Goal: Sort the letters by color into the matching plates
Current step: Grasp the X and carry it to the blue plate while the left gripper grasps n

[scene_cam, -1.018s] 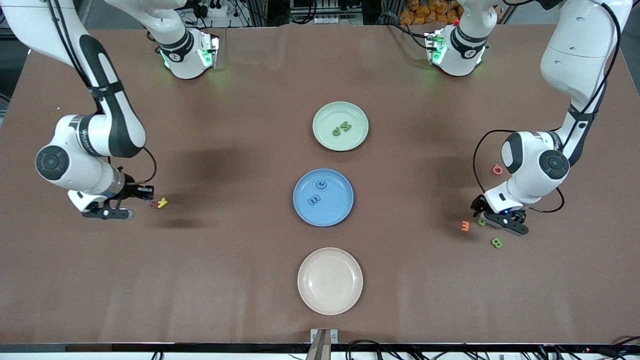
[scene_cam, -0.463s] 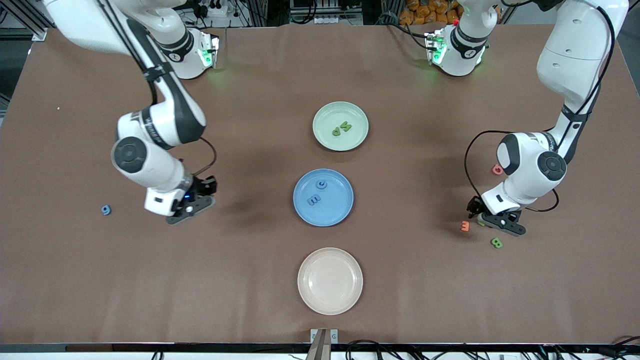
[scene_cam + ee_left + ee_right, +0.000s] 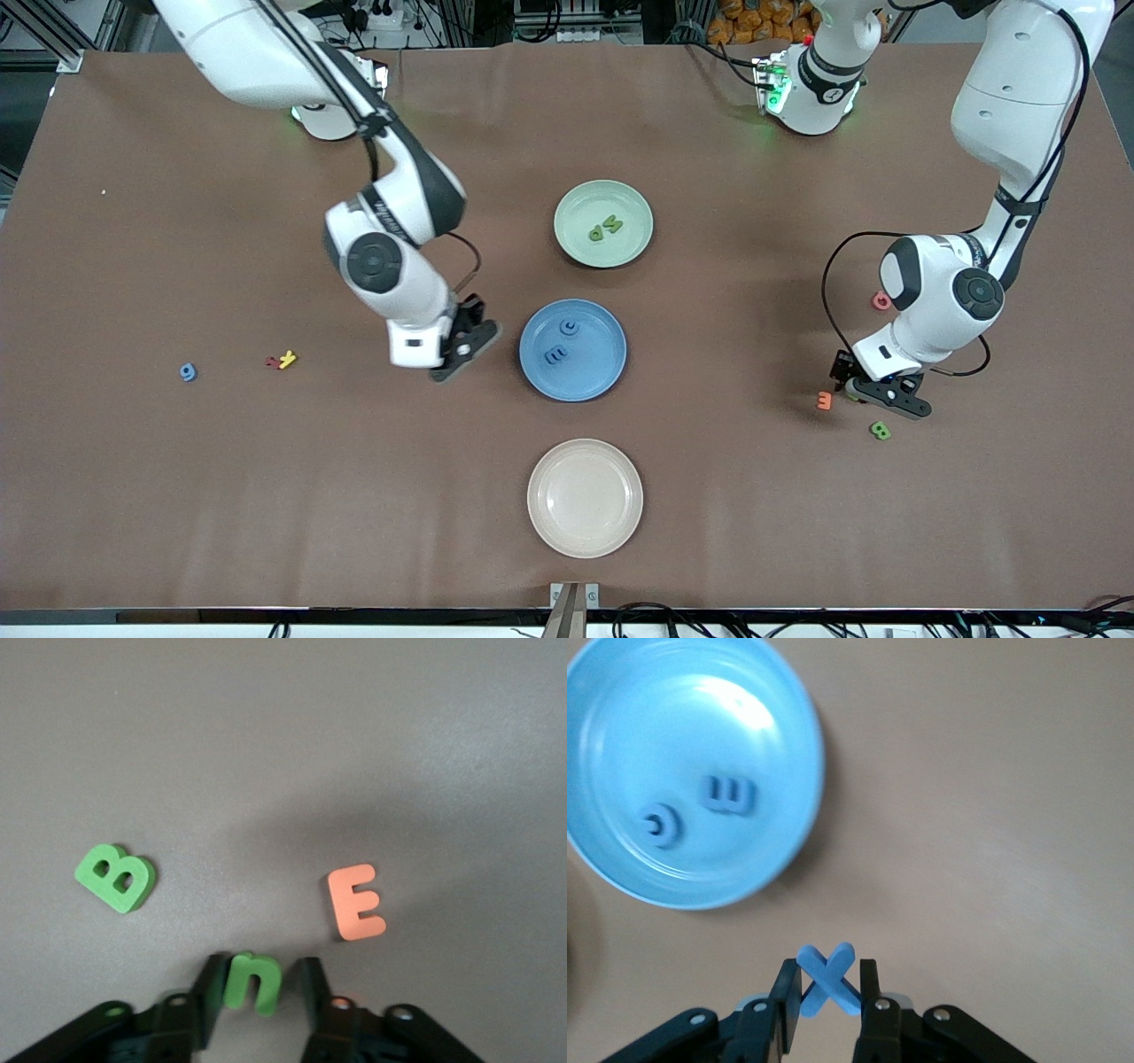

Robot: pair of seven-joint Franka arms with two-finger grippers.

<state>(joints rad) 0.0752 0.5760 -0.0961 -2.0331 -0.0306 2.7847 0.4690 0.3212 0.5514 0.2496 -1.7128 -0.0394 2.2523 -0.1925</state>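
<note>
Your right claw [image 3: 824, 997] is clamped on a small blue foam letter X [image 3: 827, 981], which sits crosswise between its two fingers. It hangs over bare brown table [image 3: 266, 496] just beside the round medium-blue plastic plate [image 3: 611, 372], at the rim toward the right arm's end. In that plate lie a blue foam E [image 3: 555, 354] and a blue C-shaped letter [image 3: 571, 328], close together.

Your left claw [image 3: 257, 992] is down at the table near the left arm's end, with a small green foam letter n [image 3: 253, 980] between its fingers; you can see both fingers right at the n's sides, but whether they have fully pinched it you cannot tell. Just beside that claw lies an orange foam letter E [image 3: 355, 902], and a green foam letter B [image 3: 115, 877] lies on the table near it, nearer to the front camera.

The round pale mint-green plate [image 3: 576, 248] sits farther from the front camera than the blue one and holds two green foam letters [image 3: 606, 229] touching each other. A round cream plate [image 3: 549, 523] lies nearest the camera, in line with the other two.

Toward the right arm's end, a blue foam digit 9 [image 3: 187, 371] lies alone, with a red and yellow pair of letters [image 3: 281, 360] near it. A pink letter [image 3: 881, 300] lies by the left arm.
</note>
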